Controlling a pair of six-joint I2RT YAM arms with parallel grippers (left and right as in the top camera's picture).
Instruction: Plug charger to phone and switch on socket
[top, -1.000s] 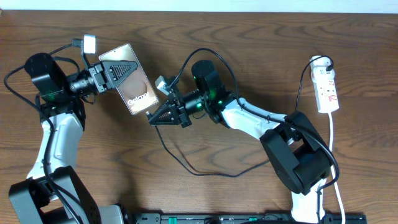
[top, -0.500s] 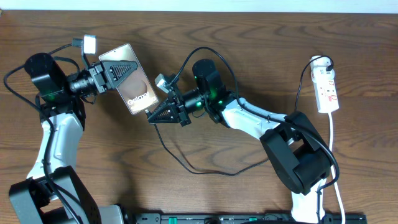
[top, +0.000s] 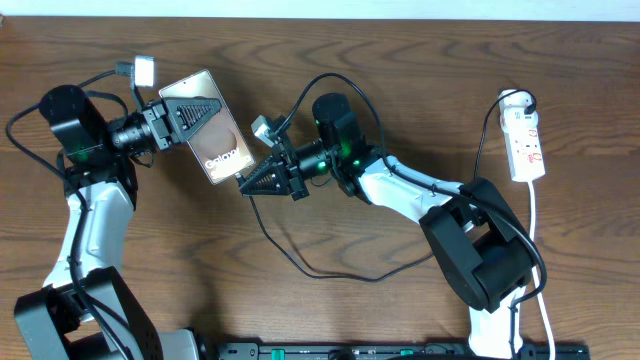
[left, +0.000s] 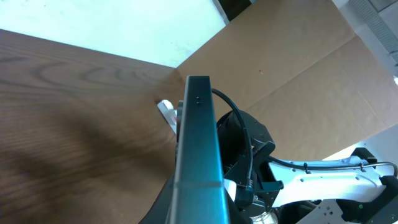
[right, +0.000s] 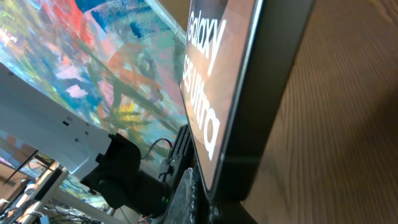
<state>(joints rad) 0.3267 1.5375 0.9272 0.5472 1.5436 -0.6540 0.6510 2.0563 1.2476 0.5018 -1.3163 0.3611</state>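
Phone (top: 212, 130) clamped in left gripper (top: 195, 112). Right gripper (top: 250, 182), pinching the charger (top: 330, 278) tip, has barely shifted at the phone's 5 o'clock end, so insertion is likely underway.

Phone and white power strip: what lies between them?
In the overhead view, the right gripper at the lower edge of the phone, its arm, and the black charger cable; then bare wood up to the power strip.

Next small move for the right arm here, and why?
Probably ease the right gripper a little further toward the lower edge of the phone, along its long axis. It is shut on the charger right at that edge, the left gripper clamps the phone's other end, and no view shows the plug seated.
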